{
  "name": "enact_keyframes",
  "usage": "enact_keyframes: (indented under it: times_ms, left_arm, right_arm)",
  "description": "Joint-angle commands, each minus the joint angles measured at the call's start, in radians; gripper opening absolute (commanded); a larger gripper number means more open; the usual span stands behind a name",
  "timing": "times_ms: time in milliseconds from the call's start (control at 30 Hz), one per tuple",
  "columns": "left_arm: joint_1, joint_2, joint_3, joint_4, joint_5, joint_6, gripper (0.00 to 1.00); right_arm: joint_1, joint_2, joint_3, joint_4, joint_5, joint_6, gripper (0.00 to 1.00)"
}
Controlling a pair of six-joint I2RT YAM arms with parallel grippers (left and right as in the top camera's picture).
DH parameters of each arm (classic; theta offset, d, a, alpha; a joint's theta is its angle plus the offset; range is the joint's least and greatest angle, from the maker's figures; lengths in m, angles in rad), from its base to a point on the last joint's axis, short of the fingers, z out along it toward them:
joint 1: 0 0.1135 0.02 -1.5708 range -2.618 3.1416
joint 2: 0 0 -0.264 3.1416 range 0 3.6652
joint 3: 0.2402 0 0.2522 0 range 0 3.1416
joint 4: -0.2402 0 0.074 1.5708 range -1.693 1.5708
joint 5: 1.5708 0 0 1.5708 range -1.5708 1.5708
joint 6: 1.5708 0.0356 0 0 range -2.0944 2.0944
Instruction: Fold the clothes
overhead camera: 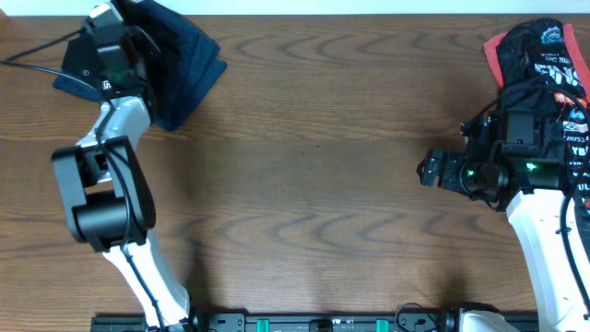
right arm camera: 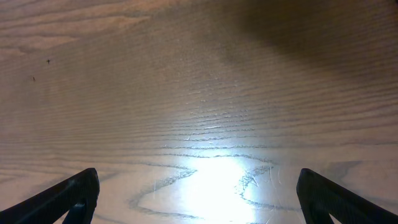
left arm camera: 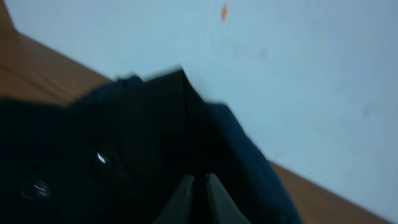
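The broad brown wood-grain table filled the overhead view, its near edge hidden behind the arms' bases. At its far right corner lay a heap of black and red printed clothes, cut off by the frame and partly covered by the right arm. At the far left corner lay a dark navy folded garment, its left part hidden beneath the left wrist.

The left wrist view was blurred. The navy cloth showed only as a dark mass rising to a peak against the pale wall. The left gripper had its fingers drawn nearly together, with a thin slit between them and the cloth all about their tips. We could not tell whether any fabric was pinched.

The right gripper stood wide open over bare wood, holding nothing, its fingers cut off at the lower corners. The printed heap lay behind it, well apart from the tips.
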Motion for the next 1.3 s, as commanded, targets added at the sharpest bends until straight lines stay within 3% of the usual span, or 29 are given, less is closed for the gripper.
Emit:
enact_keyframes:
  times_ms: [0,300,367,467,500,533,633,967,1267]
  left_arm:
    - [0.001,0.074,0.008,0.011,0.002,0.0,0.09]
    - [-0.008,0.129,0.008,0.012,0.044,-0.006,0.26]
    - [-0.013,0.092,0.008,-0.009,0.048,-0.006,0.42]
    - [-0.024,-0.01,0.008,-0.069,0.048,-0.006,0.55]
    - [-0.027,-0.042,0.008,-0.088,0.048,-0.006,0.66]
    - [-0.033,-0.091,0.008,-0.123,0.048,-0.006,0.85]
    - [-0.05,-0.247,0.008,-0.271,0.048,-0.006,0.98]
    - [-0.065,-0.84,0.008,-0.892,0.058,-0.058,0.98]
    - [-0.065,-1.305,-0.023,-1.453,0.142,-0.058,0.98]
  right_arm:
    - [-0.007,0.002,0.001,0.003,0.002,-0.017,0.99]
    - [-0.007,0.002,0.001,-0.001,-0.014,-0.005,0.99]
    - [-0.007,0.002,0.001,-0.009,-0.013,-0.005,0.99]
    - [-0.007,0.002,0.0,-0.021,-0.013,-0.005,0.99]
    - [-0.007,0.002,0.0,-0.024,-0.013,0.0,0.99]
    - [-0.007,0.002,0.0,-0.028,-0.013,0.005,0.99]
    - [-0.007,0.002,0.0,-0.017,-0.013,0.017,0.99]
    - [-0.007,-0.034,0.014,0.004,-0.198,0.028,0.99]
    - [-0.007,-0.253,0.014,-0.09,-0.269,0.02,0.99]
